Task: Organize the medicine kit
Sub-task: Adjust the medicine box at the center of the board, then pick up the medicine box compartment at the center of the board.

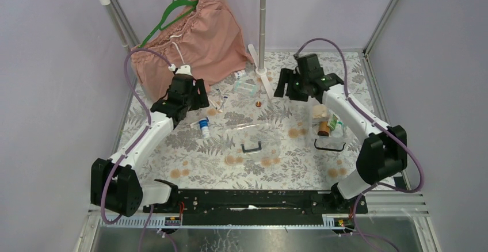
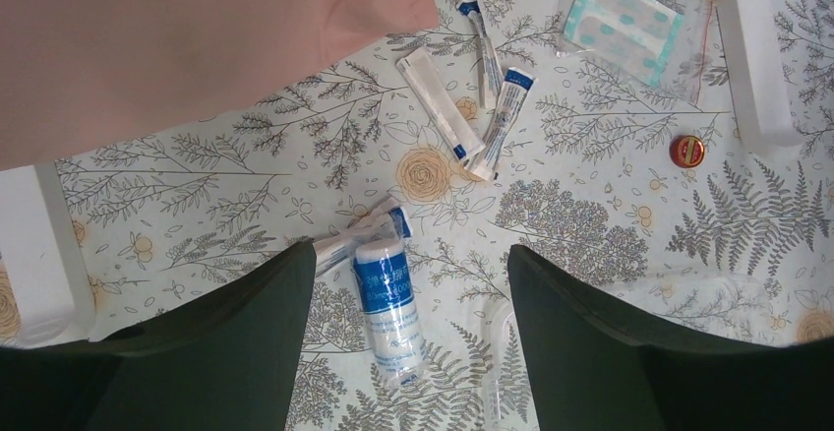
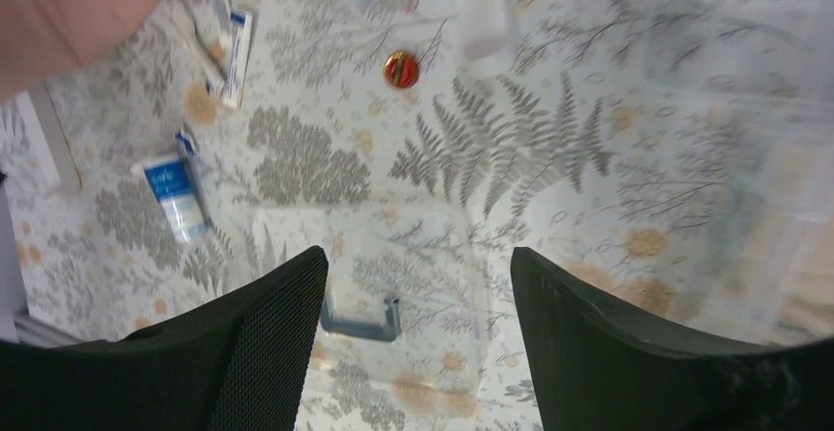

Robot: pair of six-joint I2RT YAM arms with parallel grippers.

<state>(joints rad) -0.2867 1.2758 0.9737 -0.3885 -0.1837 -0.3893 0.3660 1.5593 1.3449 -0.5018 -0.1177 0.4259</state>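
The clear lid point(image 1: 253, 140) with a black U-shaped handle point(image 1: 251, 147) lies flat at the table's middle; it also shows in the right wrist view point(image 3: 362, 318). The clear box point(image 1: 339, 132), holding small bottles point(image 1: 323, 126), stands at the right with a black handle point(image 1: 330, 147) in front. A blue-and-white bandage roll point(image 2: 388, 308) lies below and between my left gripper's open fingers. Sachets point(image 2: 443, 106) and a plaster pack point(image 2: 620, 18) lie beyond. My left gripper point(image 2: 410, 254) is open and empty. My right gripper point(image 3: 418, 254) is open and empty, high above the lid.
Pink shorts point(image 1: 190, 33) hang from a green hanger at the back left and drape onto the table. A rack pole point(image 1: 262, 22) with white feet point(image 2: 752, 47) stands at the back middle. A small red cap point(image 1: 258, 103) lies near it.
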